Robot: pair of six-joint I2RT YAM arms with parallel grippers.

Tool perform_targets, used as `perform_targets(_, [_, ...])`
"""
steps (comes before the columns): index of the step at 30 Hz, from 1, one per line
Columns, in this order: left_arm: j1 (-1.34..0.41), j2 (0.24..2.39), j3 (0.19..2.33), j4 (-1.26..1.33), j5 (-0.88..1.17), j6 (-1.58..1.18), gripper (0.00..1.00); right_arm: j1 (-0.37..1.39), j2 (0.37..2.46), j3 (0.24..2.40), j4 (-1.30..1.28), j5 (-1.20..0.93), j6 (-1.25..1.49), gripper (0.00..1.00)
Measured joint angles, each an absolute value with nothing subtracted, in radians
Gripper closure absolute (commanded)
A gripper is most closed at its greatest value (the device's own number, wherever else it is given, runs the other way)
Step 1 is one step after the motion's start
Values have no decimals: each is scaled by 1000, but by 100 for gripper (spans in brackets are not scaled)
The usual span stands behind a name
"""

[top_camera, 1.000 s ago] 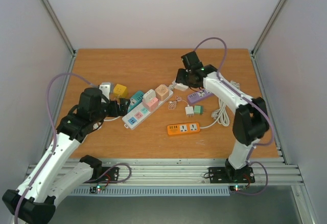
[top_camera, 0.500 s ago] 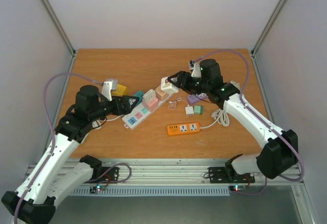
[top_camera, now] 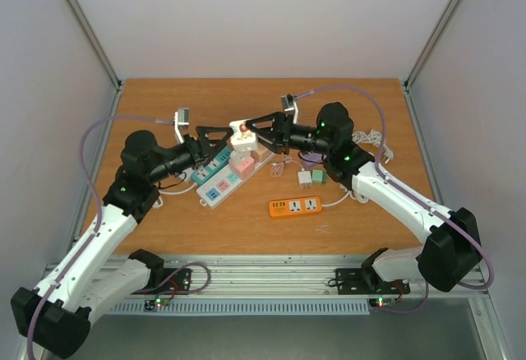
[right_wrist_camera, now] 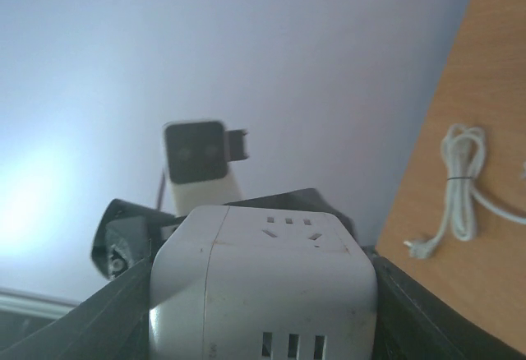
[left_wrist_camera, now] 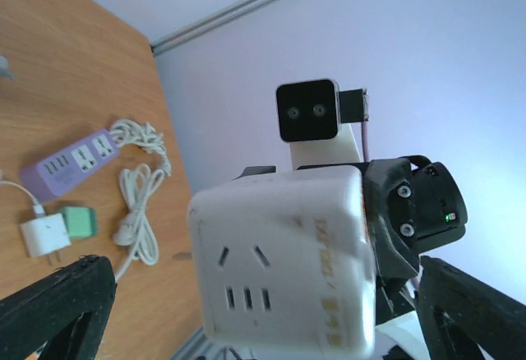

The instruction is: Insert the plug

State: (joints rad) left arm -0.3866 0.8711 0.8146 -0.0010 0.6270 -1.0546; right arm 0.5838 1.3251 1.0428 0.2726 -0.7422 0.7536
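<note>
**Mid-air handover could twist or drop the cube socket**

The white cube socket (left_wrist_camera: 279, 253) hangs high above the table, clamped in the right gripper (top_camera: 253, 128). The left gripper (top_camera: 220, 135) faces it from the other side. Its fingers are spread wide and appear not to touch the cube.

If those fingers close off-centre, they may lever the cube round in the right gripper's hold. If the right gripper lets go too soon, the cube falls onto the tabletop or the things on it. Above the table, the two grippers sit close enough to knock together.

The cube is off-white with rounded edges. Two visible faces carry socket slots, and one side has faint gold lettering that I cannot read. Its pins are hidden.
</note>
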Motion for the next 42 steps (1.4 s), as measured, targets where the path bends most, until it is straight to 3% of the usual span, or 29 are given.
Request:
perform_targets(5, [-426,893,778,99,635,-1201,10,611,1342,1043,337,-757,809,47])
perform_targets(11, [-468,901,770,174,635,-1312,36,617,1345,1043,347,-754,830,47])
perform_targets(18, [-473,926,760,230,637,-1386,57,619,1325,1043,325,-720,826,43])
perform_targets(23, [-477,931,760,229,641,-1377,62,622,1302,1043,274,-710,776,14])
perform_targets(28, [-477,932,770,136,648,-1299,66,630,1234,1044,104,-687,593,3])
perform_targets(42, [-458,979,905,-382,806,-933,64,677,1129,1085,-307,-626,-283,2])
